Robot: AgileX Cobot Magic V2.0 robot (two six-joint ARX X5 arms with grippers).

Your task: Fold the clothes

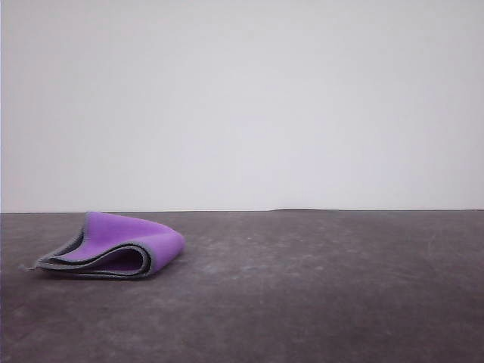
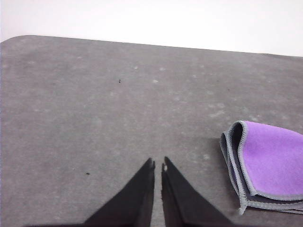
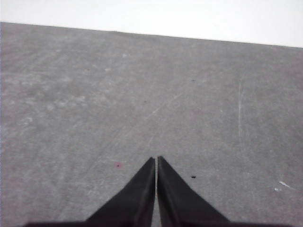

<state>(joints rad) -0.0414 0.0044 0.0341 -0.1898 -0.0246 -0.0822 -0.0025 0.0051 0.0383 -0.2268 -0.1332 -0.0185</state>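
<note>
Nearest me, the left gripper (image 2: 158, 163) hangs over bare grey table (image 2: 94, 104), its black fingers (image 2: 142, 189) drawn together with only a thin slit between the tips, holding nothing. The right gripper (image 3: 156, 159) is the same, its tips meeting over scuffed tabletop. Just beside the left gripper, not touching it, lies the cloth (image 2: 272, 165), folded over with purple face up and grey stitched edges stacked. From the front the cloth (image 1: 113, 246) sits on the left of the table, its fold loose and gaping. Behind is a plain white wall (image 1: 242, 98).
</note>
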